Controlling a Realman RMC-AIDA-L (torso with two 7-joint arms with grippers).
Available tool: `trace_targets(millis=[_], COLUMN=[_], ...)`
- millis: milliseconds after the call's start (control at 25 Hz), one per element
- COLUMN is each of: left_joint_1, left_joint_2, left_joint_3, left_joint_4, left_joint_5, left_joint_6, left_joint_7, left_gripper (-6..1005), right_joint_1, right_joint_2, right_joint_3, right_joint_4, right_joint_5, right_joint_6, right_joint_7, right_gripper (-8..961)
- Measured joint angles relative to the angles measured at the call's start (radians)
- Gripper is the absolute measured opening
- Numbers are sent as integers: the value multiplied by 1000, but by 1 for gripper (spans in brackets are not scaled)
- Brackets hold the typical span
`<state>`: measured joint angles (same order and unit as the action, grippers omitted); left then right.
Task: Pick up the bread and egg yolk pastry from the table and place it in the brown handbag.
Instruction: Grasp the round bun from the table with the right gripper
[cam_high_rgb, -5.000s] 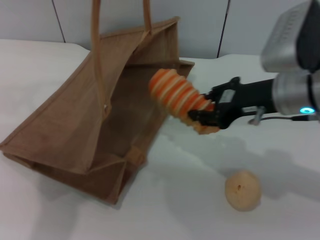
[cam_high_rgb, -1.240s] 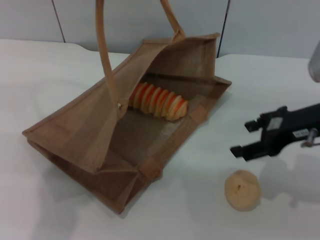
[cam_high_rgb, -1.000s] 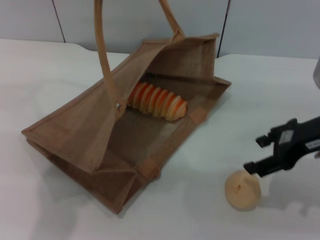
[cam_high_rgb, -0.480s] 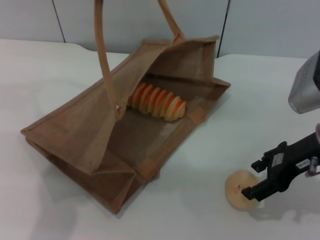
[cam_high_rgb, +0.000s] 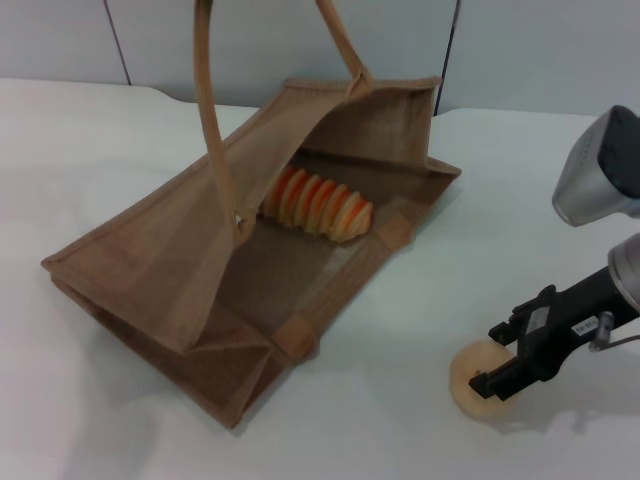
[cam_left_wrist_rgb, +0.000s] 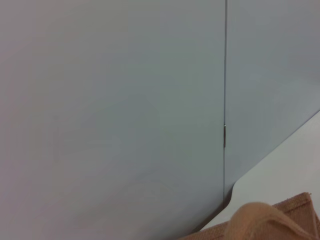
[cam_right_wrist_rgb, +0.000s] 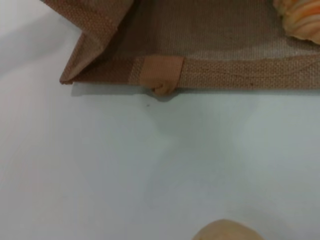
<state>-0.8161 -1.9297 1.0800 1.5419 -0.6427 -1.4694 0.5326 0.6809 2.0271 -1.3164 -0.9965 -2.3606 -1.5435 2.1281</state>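
Observation:
The brown handbag (cam_high_rgb: 170, 265) lies on its side on the white table, mouth open toward the right, one handle (cam_high_rgb: 207, 110) held up out of the picture. The striped bread (cam_high_rgb: 318, 205) rests inside it near the back. At the front right sits the round tan egg yolk pastry (cam_high_rgb: 463, 378). My right gripper (cam_high_rgb: 500, 360) is down at it, open, one finger on each side of the ball. In the right wrist view the pastry (cam_right_wrist_rgb: 227, 231) shows at the edge, with the bag's rim (cam_right_wrist_rgb: 225, 65) and the bread's end (cam_right_wrist_rgb: 300, 15) beyond. The left gripper is out of sight.
The left wrist view shows grey wall panels, some white table, the bag's brown edge and a bit of tan handle (cam_left_wrist_rgb: 260, 222). White table (cam_high_rgb: 400, 420) lies between the bag's mouth and the pastry. A grey wall stands behind the table.
The bread, held over the bag five seconds ago, now lies inside it. My right gripper has moved right and down, from above the table to around the egg yolk pastry.

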Motion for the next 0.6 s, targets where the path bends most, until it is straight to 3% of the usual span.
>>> trace_targets(millis=[600], left_joint_1=[-11], left_joint_2=[-3], left_joint_3=[0], left_joint_4=[-8], left_joint_5=[0], left_joint_6=[-2], left_joint_7=[1], left_gripper=[136], right_joint_1=[112], right_joint_2=[-1], right_joint_3=[-18], right_joint_4=[230], right_joint_5=[-7], right_joint_6=[38], right_joint_7=[-60], right_gripper=[790])
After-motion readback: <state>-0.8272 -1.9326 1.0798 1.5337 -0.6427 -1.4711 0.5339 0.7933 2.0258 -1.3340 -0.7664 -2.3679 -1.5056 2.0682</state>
